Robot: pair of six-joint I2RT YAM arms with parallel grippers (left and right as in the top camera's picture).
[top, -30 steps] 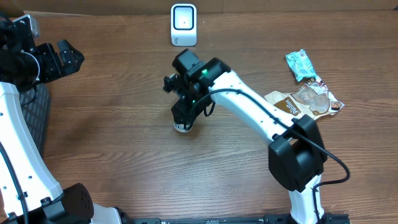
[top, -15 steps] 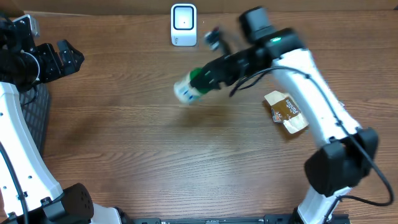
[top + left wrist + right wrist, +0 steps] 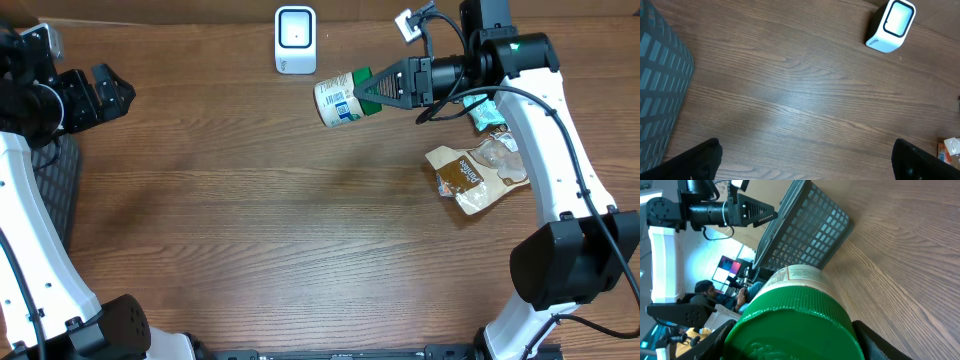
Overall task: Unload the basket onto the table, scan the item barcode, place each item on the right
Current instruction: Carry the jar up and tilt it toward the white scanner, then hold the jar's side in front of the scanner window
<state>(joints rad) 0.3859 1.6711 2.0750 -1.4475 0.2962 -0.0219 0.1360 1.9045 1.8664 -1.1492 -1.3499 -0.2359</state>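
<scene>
Jar (image 3: 338,100) held sideways above desk, just right of scanner (image 3: 295,40), w/ right end effector (image 3: 372,88) clamped on green cap (image 3: 795,325). Prob rigid, light, slick; I'd grip ribbed cap only. Left end effector (image 3: 100,95) open.

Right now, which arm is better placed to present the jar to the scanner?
Right. The right gripper holds the jar by its green lid, close to the white scanner. The left gripper is open, empty, far off at the table's left side.
</scene>
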